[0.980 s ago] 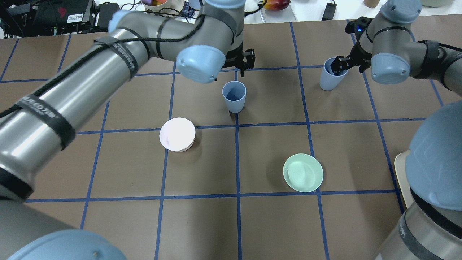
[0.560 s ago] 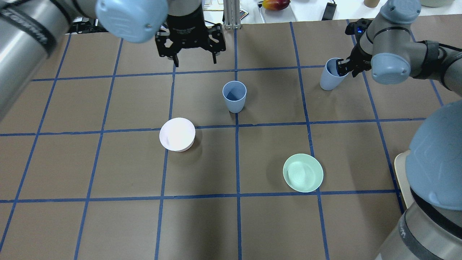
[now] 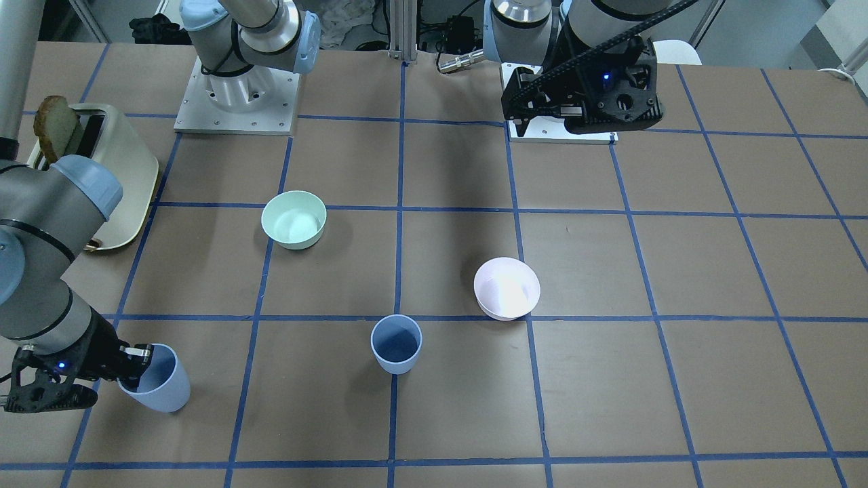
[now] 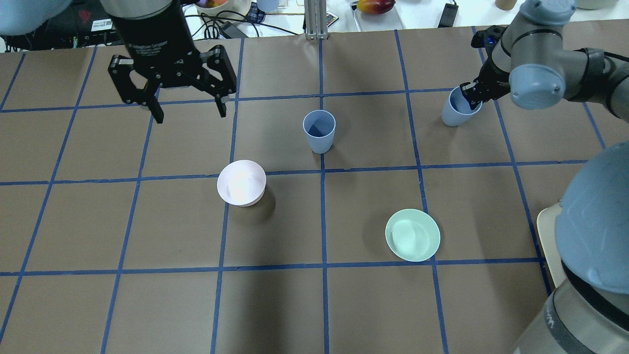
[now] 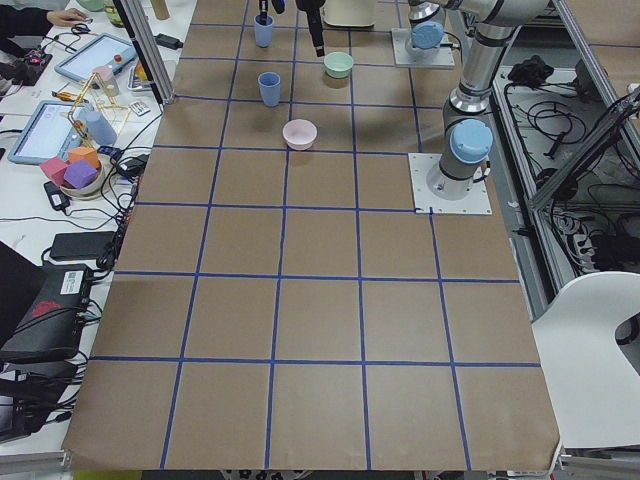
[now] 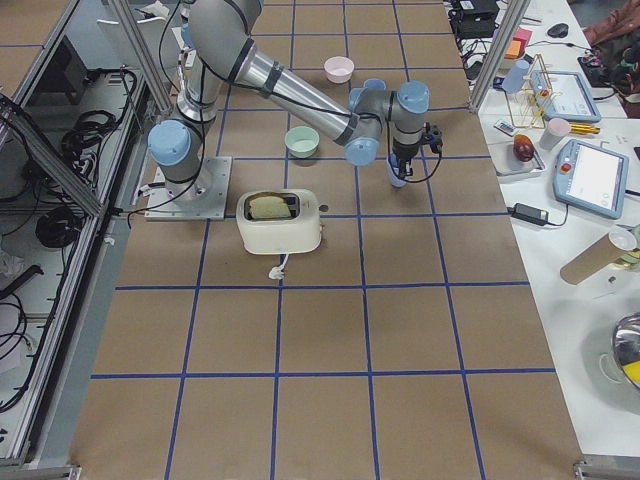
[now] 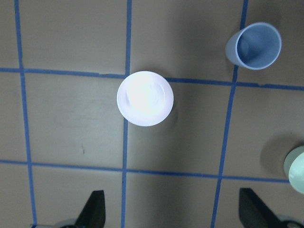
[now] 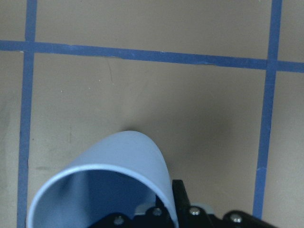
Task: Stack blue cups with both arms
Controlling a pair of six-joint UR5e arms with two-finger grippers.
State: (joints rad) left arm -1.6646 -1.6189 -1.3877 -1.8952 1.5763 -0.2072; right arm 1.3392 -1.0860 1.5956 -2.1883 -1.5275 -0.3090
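Observation:
One blue cup (image 4: pixel 319 130) stands upright and free near the table's middle; it also shows in the front view (image 3: pixel 397 343) and the left wrist view (image 7: pixel 254 46). The second blue cup (image 4: pixel 454 109) is tilted at the far right, held by its rim. My right gripper (image 4: pixel 470 95) is shut on that rim, one finger inside the cup, as the right wrist view (image 8: pixel 109 185) shows. I cannot tell whether its base touches the table. My left gripper (image 4: pixel 190 115) is open and empty, high above the far left part of the table, well left of the middle cup.
A pale pink bowl (image 4: pixel 241 182) sits left of the middle cup. A mint-green bowl (image 4: pixel 412 235) sits nearer the robot on the right. A cream toaster (image 3: pixel 112 176) with bread stands by the right arm's base. Cables and loose objects lie beyond the table's far edge.
My left arm has swung away from the middle cup to the left and risen, gripper open. My right gripper has closed on the rim of its cup.

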